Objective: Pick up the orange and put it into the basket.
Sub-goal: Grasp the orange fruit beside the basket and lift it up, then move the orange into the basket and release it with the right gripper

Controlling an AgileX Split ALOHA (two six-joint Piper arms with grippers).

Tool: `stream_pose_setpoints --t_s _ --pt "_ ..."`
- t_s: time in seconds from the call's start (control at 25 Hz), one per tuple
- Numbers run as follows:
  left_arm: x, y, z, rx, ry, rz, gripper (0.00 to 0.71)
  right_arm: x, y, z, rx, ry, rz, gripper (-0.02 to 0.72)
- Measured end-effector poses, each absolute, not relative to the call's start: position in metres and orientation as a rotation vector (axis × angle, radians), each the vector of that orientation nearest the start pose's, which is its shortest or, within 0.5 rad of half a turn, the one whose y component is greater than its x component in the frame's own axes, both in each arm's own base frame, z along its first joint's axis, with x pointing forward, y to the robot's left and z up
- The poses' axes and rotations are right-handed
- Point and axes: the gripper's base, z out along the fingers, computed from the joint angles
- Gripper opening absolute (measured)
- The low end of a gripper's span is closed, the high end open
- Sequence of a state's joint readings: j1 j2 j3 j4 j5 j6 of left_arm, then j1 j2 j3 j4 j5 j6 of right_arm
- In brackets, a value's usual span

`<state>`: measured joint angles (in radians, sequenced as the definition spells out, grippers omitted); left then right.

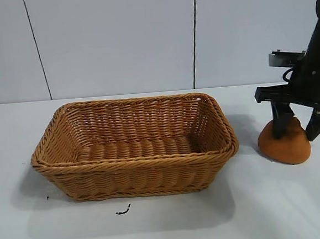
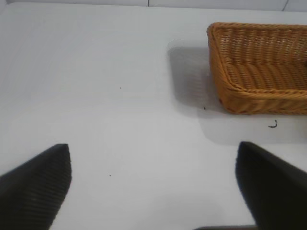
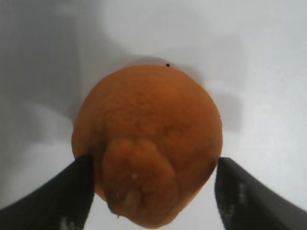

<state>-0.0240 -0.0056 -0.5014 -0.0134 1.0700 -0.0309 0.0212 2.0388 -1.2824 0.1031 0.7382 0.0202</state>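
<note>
Right gripper [image 1: 296, 128] straddling the matte, dome-shaped dull orange [image 1: 284, 143], jaws spread, not yet pinching.

We want both fingers seated low on the fruit's flanks before closing, since it sits on the white table [image 1: 278, 210] at the tan woven wicker basket's [image 1: 134, 146] three o'clock; farther off, the left gripper [image 2: 153, 187] hangs spread, idle.

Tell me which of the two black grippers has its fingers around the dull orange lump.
The right gripper: its fingers straddle the dull orange dome-shaped lump beside the woven wicker basket. The left gripper hangs open over bare white table.
</note>
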Motion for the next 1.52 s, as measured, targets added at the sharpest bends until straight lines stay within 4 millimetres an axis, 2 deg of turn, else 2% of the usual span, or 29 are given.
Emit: stream_pose_setpoints --t_s 0.08,0.12,0.24,0.32,0.48,0.56,0.68,0.8,0.92,1.08,1.4,1.52 --pt "-0.006 -0.001 0.277 -0.006 2.047 -0.05 0.667 0.387 0.015 0.13 0.105 2.977 0.118 0.071" --pt "-0.006 -0.001 0.277 -0.006 2.047 -0.05 0.667 0.387 0.015 0.132 0.106 2.975 0.121 0.028" --pt "-0.006 -0.001 0.277 -0.006 2.047 -0.05 0.667 0.386 0.015 0.138 0.091 2.973 0.121 0.031" --pt "-0.006 -0.001 0.277 -0.006 2.047 -0.05 0.667 0.385 0.015 0.15 0.069 2.964 0.123 0.031" --pt "-0.006 -0.001 0.277 -0.006 2.047 -0.05 0.667 0.386 0.015 0.195 0.038 2.915 0.129 0.031" --pt "-0.006 -0.001 0.277 -0.006 2.047 -0.05 0.667 0.385 0.016 0.227 0.027 2.863 0.133 0.031" --pt "-0.006 -0.001 0.277 -0.006 2.047 -0.05 0.667 0.385 0.016 0.263 0.017 2.796 0.143 0.031" --pt "-0.006 -0.001 0.277 -0.006 2.047 -0.05 0.667 0.385 0.018 0.284 0.019 2.772 0.173 0.031" --pt "-0.006 -0.001 0.277 -0.006 2.047 -0.05 0.667 0.385 0.026 0.292 0.001 2.775 0.224 0.031" --pt "-0.006 -0.001 0.277 -0.006 2.047 -0.05 0.667 0.38 0.061 0.293 -0.138 2.781 0.261 0.031" --pt "-0.006 -0.001 0.277 -0.006 2.047 -0.05 0.667 0.357 0.167 0.296 -0.479 2.661 0.354 0.031" --pt "-0.006 -0.001 0.277 -0.006 2.047 -0.05 0.667 0.35 0.2 0.288 -0.554 2.628 0.387 0.031"
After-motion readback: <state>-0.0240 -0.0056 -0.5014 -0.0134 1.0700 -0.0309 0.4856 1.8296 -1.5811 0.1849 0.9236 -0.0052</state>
